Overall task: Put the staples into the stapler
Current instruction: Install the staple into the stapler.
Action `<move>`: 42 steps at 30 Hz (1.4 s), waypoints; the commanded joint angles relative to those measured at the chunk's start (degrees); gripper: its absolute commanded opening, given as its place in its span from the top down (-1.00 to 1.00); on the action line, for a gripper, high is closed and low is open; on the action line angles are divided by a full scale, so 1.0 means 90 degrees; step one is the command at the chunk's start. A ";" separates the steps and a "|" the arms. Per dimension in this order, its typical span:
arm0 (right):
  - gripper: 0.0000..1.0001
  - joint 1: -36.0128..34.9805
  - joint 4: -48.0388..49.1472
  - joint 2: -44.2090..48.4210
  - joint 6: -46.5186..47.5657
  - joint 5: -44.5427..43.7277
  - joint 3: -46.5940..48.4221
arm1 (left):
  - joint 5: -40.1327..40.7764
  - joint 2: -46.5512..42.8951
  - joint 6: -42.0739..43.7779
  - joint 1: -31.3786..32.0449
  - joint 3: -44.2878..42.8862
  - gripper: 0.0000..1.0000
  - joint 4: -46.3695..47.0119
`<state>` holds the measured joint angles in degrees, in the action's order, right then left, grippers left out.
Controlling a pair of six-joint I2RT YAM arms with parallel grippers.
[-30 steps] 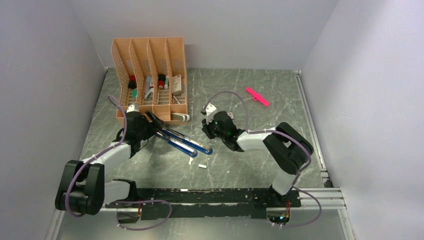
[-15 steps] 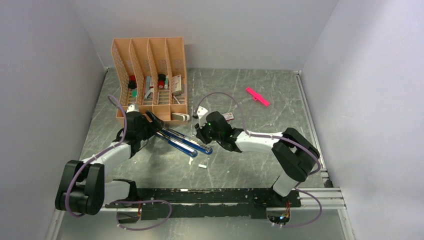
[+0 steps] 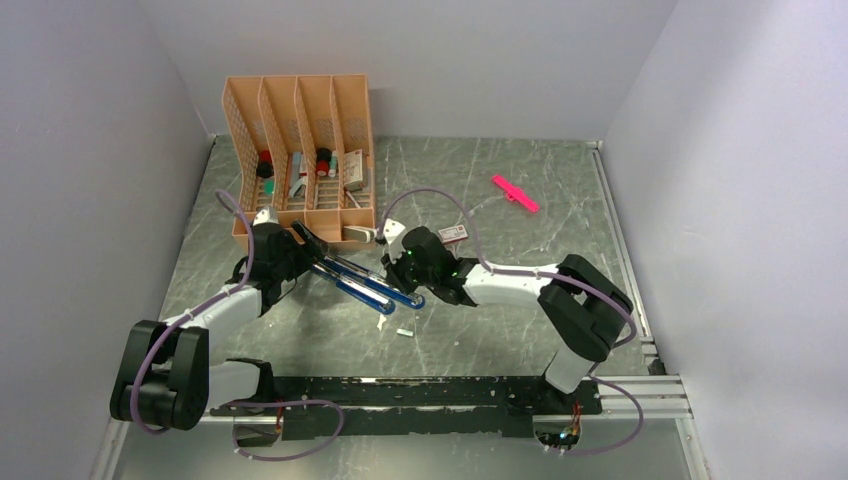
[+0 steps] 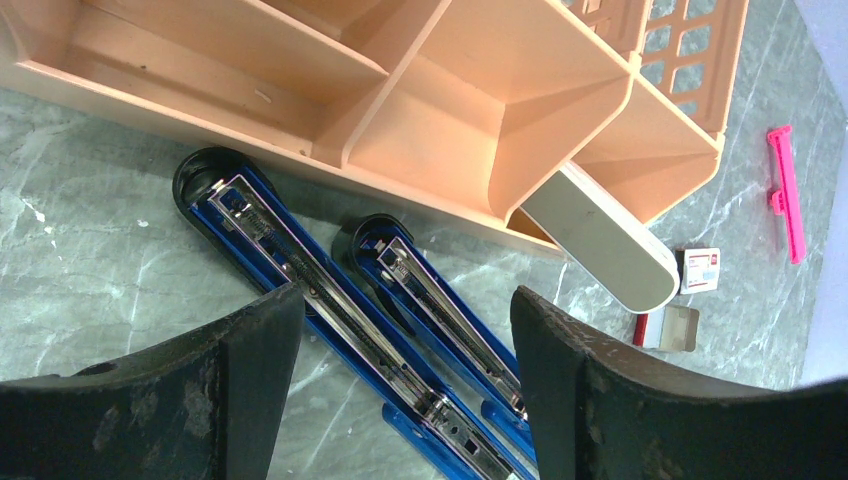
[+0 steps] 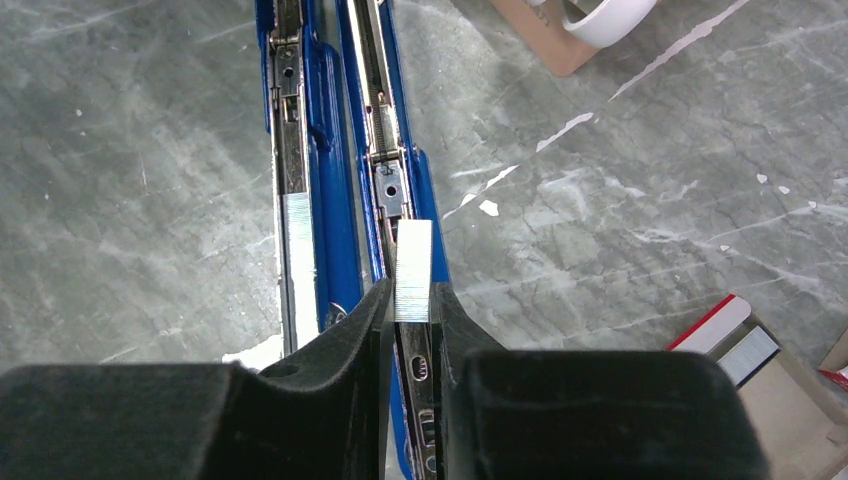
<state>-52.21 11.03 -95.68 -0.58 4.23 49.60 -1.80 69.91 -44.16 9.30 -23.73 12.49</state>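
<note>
While two blue staplers lay opened flat on the table (image 3: 520,330) — side by side, just in front of the orange organiser (image 4: 480,120) — a short silvery strip of staples (image 5: 413,265) was pinched between the fingers of the right tool (image 5: 412,300). The strip was held lengthwise directly over the metal channel of one stapler, the right-hand one in the right wrist view. Its near end was gripped and its far end was left free; whether it touched the channel could not be told. The left tool (image 4: 405,310) was spread wide and nothing was gripped by it, its dark fingers (image 4: 250,380) being set to either side of the staplers. A small pink-and-white box (image 4: 703,268) was seen on the table just beyond the organiser's corner, and a pink stick (image 3: 515,193) lay well apart, towards the far right
</note>
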 commanded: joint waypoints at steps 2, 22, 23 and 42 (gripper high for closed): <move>1.00 -0.0037 -0.0283 -0.0159 0.0231 0.0066 0.0242 | -0.0163 -0.0014 0.0053 0.0092 -0.0021 -0.60 0.0199; 1.00 -0.0030 -0.0483 -0.0285 0.0348 0.0165 0.0351 | -0.0155 -0.0031 0.0053 0.0092 -0.0025 -0.60 0.0184; 1.00 -0.0037 -0.0483 -0.0286 0.0348 0.0165 0.0349 | -0.0155 -0.0038 0.0051 0.0094 -0.0026 -0.60 0.0176; 1.00 -0.0032 -0.0825 -0.0411 0.0450 0.0200 0.0535 | -0.0147 -0.0026 0.0043 0.0099 -0.0036 -0.60 0.0184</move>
<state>-52.21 5.41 -98.48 2.74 5.61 52.90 -1.80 69.91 -44.14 9.50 -23.73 12.49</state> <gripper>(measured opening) 0.187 0.799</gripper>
